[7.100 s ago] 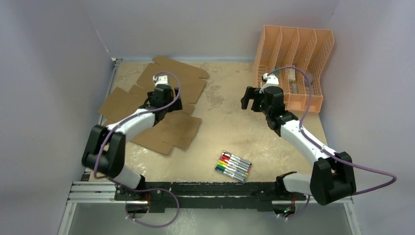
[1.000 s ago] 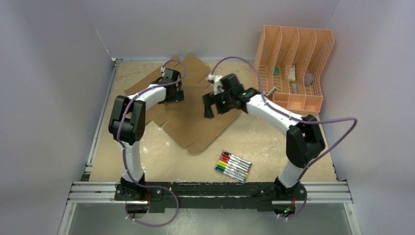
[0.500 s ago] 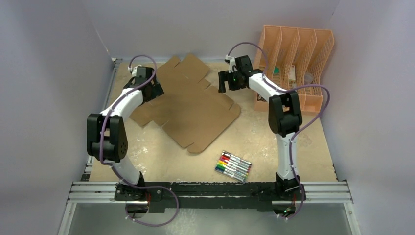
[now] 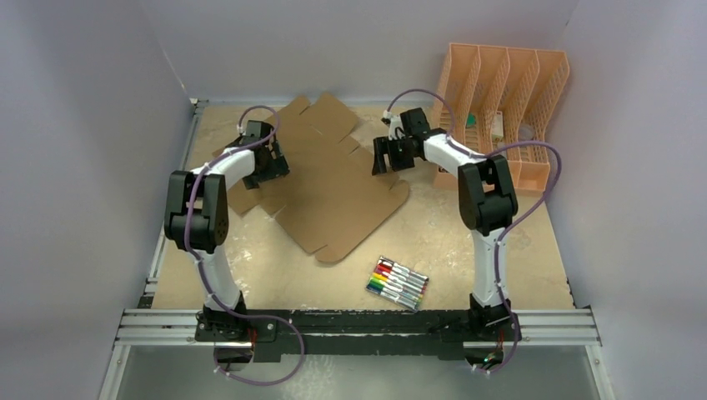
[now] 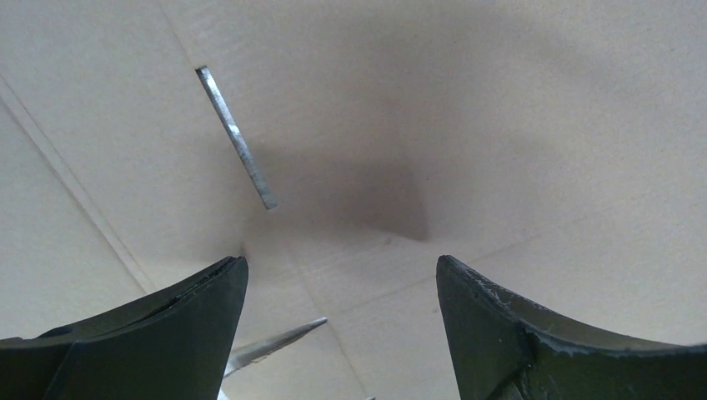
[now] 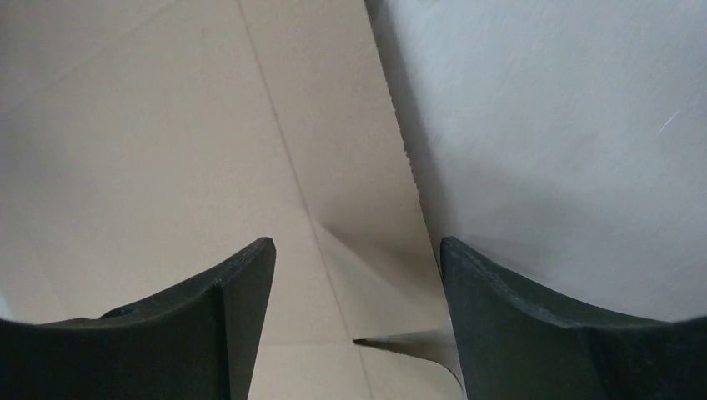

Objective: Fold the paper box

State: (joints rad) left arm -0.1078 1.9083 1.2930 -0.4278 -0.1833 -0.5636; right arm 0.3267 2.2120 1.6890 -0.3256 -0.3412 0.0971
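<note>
step: early; no flap raised | paper box (image 4: pixel 329 187): flat sheet, 10 o'clock on tabletop (image 4: pixel 467 250) | left gripper (image 4: pixel 271 167): wide, empty, over its 9 o'clock side | right gripper (image 4: pixel 385 161): wide, empty, astride its 2 o'clock edge | next: likely pinch an edge; lift along a crease

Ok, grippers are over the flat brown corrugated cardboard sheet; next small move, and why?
Probably lower the right gripper and close on the right edge of the flat brown cardboard sheet: its open jaws frame that edge, nothing is gripped, and the sheet lies unfolded. The left gripper, open, sits over the left flaps.
</note>
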